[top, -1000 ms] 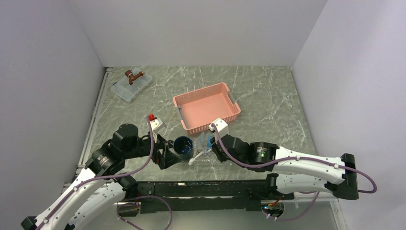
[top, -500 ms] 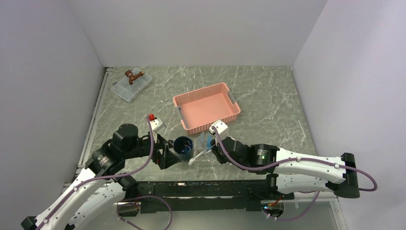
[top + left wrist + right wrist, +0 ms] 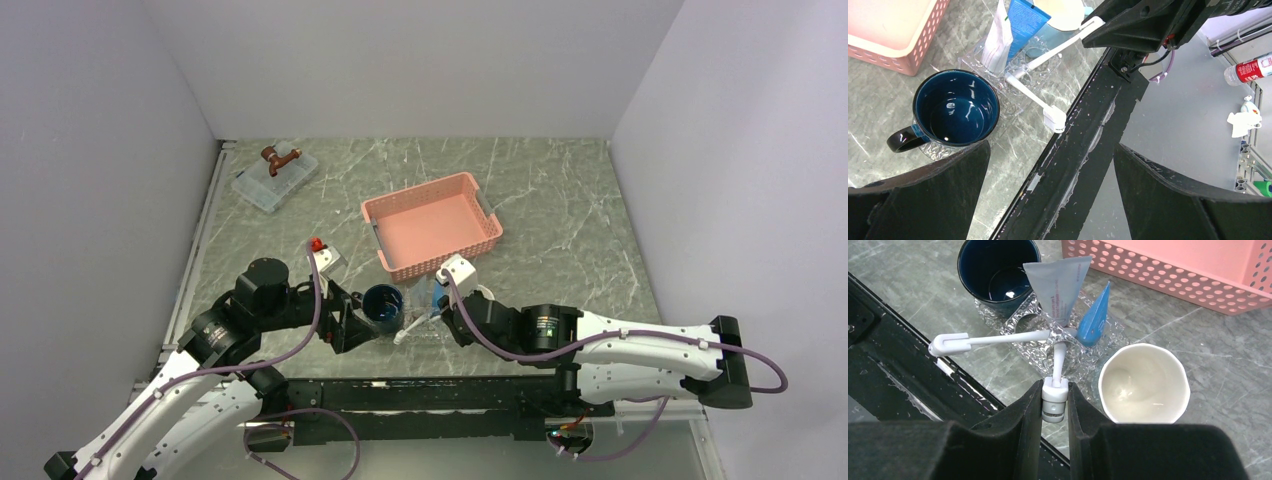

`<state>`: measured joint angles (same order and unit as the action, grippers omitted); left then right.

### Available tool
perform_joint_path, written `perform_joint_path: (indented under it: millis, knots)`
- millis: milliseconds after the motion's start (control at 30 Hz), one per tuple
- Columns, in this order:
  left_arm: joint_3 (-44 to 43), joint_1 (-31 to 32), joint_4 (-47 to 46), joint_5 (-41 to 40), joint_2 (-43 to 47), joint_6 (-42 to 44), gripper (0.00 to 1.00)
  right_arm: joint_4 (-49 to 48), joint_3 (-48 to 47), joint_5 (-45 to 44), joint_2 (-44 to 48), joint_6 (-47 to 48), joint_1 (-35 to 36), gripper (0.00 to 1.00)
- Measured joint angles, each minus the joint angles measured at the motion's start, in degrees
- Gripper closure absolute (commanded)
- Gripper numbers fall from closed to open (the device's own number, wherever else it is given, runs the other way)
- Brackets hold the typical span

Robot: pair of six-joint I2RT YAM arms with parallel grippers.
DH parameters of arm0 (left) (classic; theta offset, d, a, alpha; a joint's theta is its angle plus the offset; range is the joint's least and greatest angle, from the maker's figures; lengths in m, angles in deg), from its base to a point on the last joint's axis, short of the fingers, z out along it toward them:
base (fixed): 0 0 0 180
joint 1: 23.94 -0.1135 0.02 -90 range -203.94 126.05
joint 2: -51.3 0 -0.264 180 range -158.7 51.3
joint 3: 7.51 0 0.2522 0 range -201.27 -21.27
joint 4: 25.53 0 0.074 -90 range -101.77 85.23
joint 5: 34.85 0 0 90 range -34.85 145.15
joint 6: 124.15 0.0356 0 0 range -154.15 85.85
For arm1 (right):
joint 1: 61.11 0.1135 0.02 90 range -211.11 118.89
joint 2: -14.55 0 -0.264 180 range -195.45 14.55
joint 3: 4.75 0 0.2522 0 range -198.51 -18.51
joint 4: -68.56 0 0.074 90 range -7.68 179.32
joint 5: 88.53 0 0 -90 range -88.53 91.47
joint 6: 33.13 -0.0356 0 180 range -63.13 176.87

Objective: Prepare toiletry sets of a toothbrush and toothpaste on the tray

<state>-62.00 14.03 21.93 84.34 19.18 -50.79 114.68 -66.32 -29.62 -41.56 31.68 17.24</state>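
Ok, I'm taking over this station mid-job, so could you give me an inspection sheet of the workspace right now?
Surface: grey marbled table.
Job's things: tray carries pale toothpaste, blue toothpaste, free toothbrush and the far end of held toothbrush.
Clutter: dark blue mug, white cup, pink basket, lidded box.
Grippers: left gripper jaws open, empty; right gripper jaws shut on held toothbrush.
Cables: purple cables along both arms.
Surroundings: plain walls on three sides.

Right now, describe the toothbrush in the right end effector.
In front of the pink basket sits the clear tray, by the blue mug and white cup. The toothbrush runs from the tray straight into the right end effector; the other toothbrush lies crosswise.
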Motion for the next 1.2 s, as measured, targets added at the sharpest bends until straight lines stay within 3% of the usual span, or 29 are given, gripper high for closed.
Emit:
perform_joint_path:
  millis: [667, 1200]
  knots:
    - [0.0, 0.0, 0.0, 0.0, 0.0, 0.0, 0.01, -0.5, 3.1, -10.4, 0.0, -5.3, 6.5, 0.77]
    - [0.0, 0.0, 0.0, -0.1, 0.0, 0.0, 0.01, -2.1, 4.5, -13.0, 0.0, -7.4, 8.3, 0.68]
